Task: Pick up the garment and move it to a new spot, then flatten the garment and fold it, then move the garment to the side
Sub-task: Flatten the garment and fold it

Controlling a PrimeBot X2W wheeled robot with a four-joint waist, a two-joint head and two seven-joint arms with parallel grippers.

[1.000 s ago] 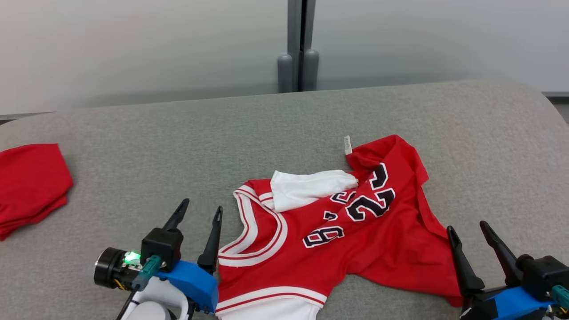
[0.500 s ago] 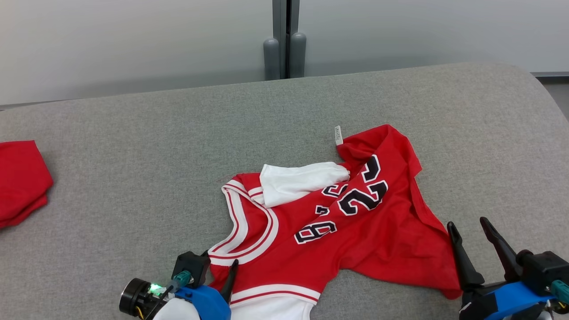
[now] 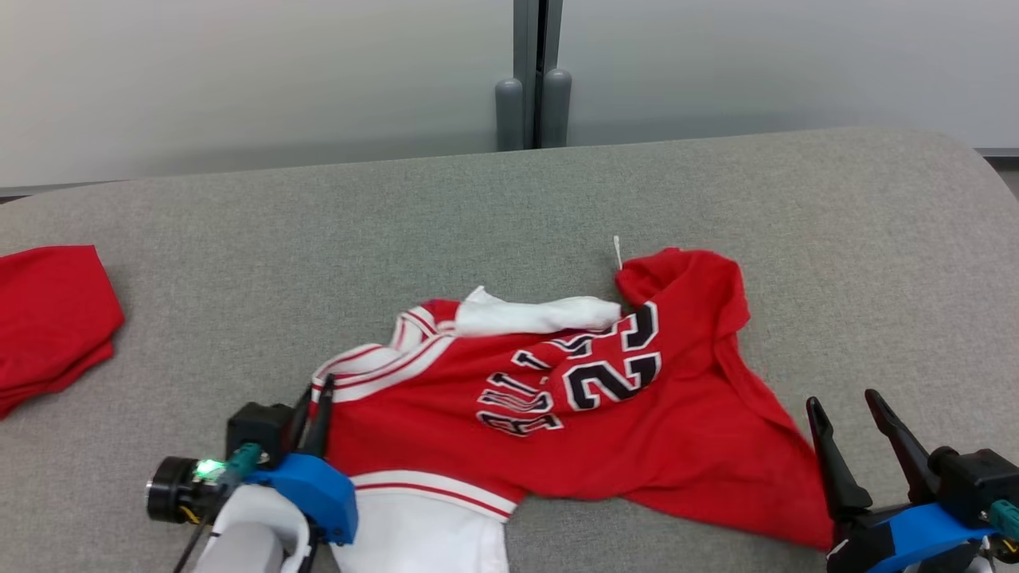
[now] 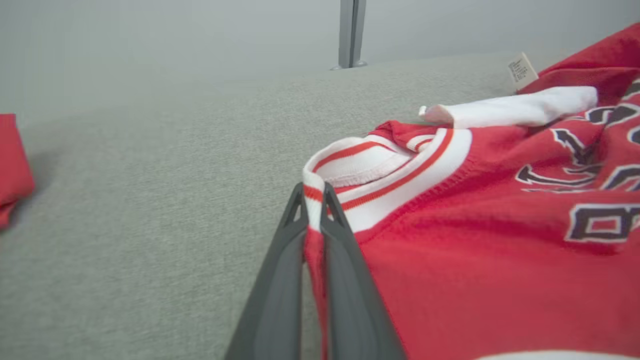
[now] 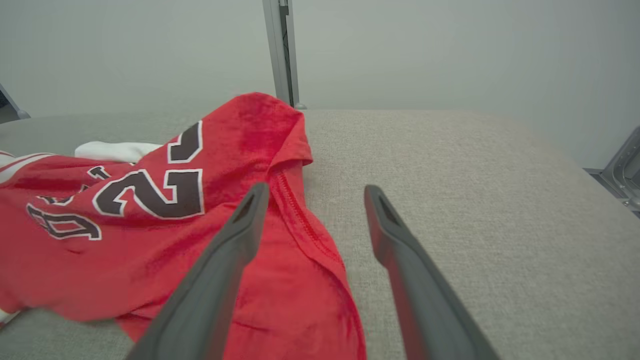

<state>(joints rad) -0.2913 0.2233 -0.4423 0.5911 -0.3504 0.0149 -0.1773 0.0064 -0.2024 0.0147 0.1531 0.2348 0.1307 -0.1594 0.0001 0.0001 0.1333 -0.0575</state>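
The garment [image 3: 605, 430] is a red jersey with white-and-red trim and black numbers, lying crumpled on the grey surface [image 3: 398, 223]. A white piece is bunched at its top. My left gripper [image 3: 314, 398] is shut on the jersey's striped trim at its left edge; the left wrist view shows the trim [image 4: 313, 197] pinched between the two dark fingers [image 4: 280, 280]. My right gripper [image 3: 844, 406] stands open at the lower right, just past the jersey's right corner. In the right wrist view the jersey [image 5: 150, 225] lies under and left of my open right gripper [image 5: 312, 192].
Another red cloth [image 3: 48, 318] lies folded at the far left of the grey surface, also seen as red cloth [image 4: 12, 165] at the left wrist view's edge. A grey post [image 3: 535, 76] stands behind against the pale wall. The surface curves down at the far right.
My left gripper moved onto the jersey's trim, shut on it and pulled that edge left, stretching the jersey sideways. The right gripper has stayed open in place. The head camera shifted.
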